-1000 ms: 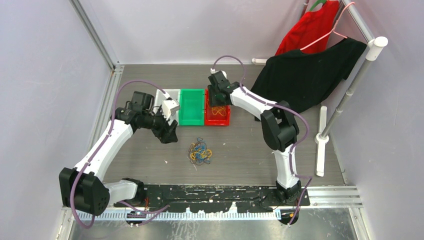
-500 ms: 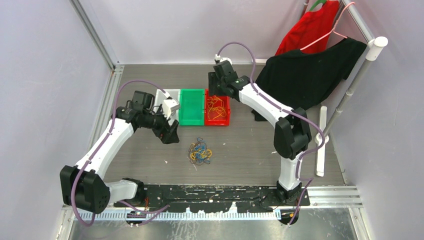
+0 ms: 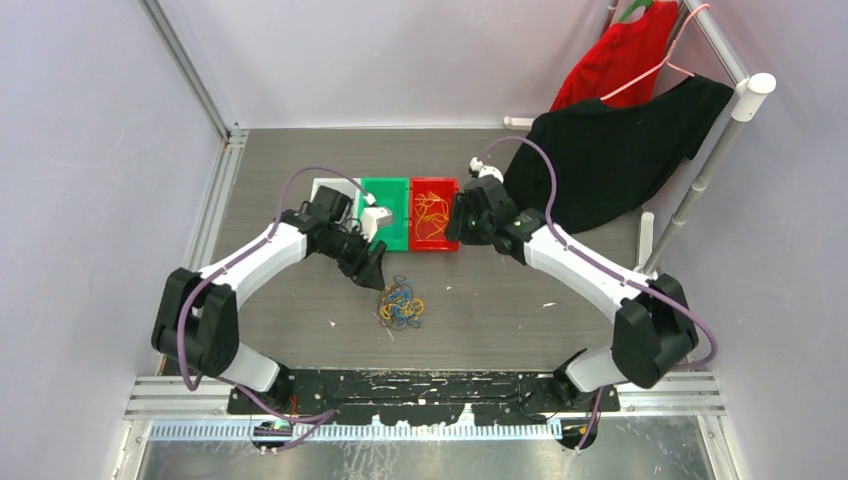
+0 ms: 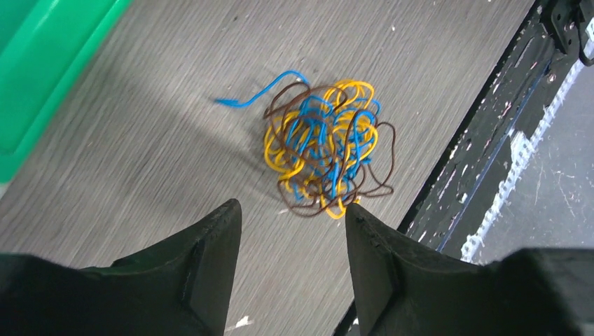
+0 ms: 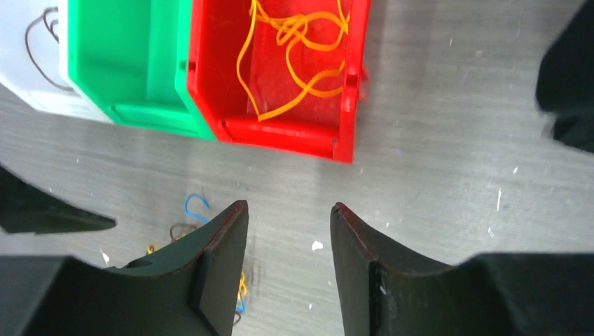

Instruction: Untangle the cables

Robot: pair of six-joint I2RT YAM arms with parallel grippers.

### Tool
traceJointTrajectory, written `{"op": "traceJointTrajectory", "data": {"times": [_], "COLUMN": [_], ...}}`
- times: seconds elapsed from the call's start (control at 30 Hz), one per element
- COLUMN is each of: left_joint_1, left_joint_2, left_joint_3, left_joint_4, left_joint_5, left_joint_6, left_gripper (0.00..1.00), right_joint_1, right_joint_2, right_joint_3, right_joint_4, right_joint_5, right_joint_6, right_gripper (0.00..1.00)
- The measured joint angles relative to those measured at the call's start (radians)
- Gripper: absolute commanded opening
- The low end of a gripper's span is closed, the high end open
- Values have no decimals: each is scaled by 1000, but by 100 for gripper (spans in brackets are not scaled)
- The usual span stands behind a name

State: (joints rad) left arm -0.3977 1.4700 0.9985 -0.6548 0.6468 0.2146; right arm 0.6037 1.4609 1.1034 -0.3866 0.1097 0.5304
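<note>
The thin orange-yellow, dark brown and blue wire cables lie knotted in one loose ball on the grey wood-grain worktop. A blue end pokes out toward the green plastic bin. One orange strand lies apart, coiled in the red plastic bin. The left pincer hangs tilted just above the ball's edge, jaws parted and empty. The right pincer hovers over bare worktop near the red bin, tilted, jaws likewise parted, holding nothing.
</note>
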Motion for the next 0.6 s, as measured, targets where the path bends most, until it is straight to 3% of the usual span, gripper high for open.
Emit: {"op": "traceJointTrajectory", "data": {"times": [0.23, 0.4, 0.6], "left_joint_1": [-78, -80, -80], "left_joint_2": [92, 146, 147], "left_joint_3": [-2, 2, 19], "left_joint_4": [95, 91, 62], "left_joint_5": [-10, -10, 13], "left_joint_6": [-14, 119, 258], "left_gripper": [47, 41, 13], "right_joint_1": [51, 77, 90], "right_joint_2": [-116, -148, -148], "right_joint_3": [-165, -203, -217], "right_joint_4": [19, 27, 61], "right_joint_5": [-9, -34, -76], "right_joint_6": [67, 87, 109], "right_gripper": [44, 44, 42]}}
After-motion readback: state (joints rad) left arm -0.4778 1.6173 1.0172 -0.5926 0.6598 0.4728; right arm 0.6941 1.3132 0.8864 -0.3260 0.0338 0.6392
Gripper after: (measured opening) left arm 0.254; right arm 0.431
